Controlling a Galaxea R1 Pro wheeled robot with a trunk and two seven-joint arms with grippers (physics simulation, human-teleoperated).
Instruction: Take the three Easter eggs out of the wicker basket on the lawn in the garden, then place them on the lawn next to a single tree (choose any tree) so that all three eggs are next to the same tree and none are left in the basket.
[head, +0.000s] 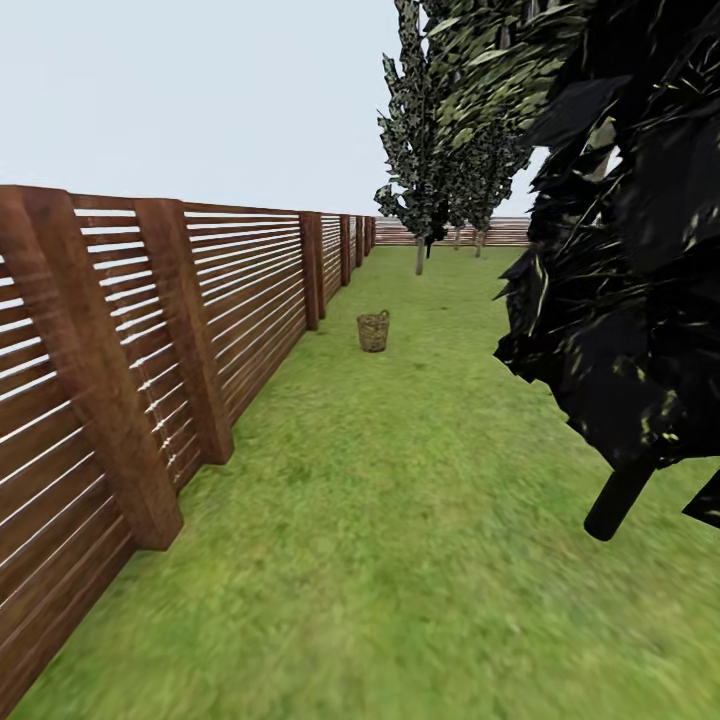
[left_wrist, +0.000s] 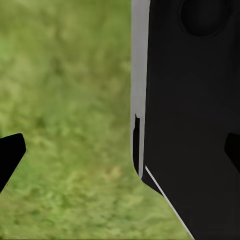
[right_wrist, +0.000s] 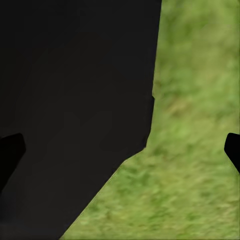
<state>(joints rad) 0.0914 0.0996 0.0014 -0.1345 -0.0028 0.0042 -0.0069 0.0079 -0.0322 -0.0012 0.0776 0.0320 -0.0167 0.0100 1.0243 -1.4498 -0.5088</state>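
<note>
The wicker basket (head: 373, 331) stands far ahead on the lawn (head: 420, 520), close to the fence. Whatever it holds is hidden at this distance, so the Easter eggs are out of sight. Behind it, a leafy tree (head: 428, 140) rises on a pale trunk (head: 420, 258) near the back fence. In the left wrist view my left gripper (left_wrist: 120, 152) is open, one dark fingertip (left_wrist: 11, 155) at each side, with grass and my own black body between them. My right gripper (right_wrist: 120, 150) is open too, a fingertip (right_wrist: 233, 148) over grass, holding nothing.
A slatted wooden fence (head: 150, 340) with thick posts runs along the left, very close to me. A near-black cypress (head: 620, 250) with a dark trunk (head: 618, 500) crowds the right. A grass corridor between them leads to the basket.
</note>
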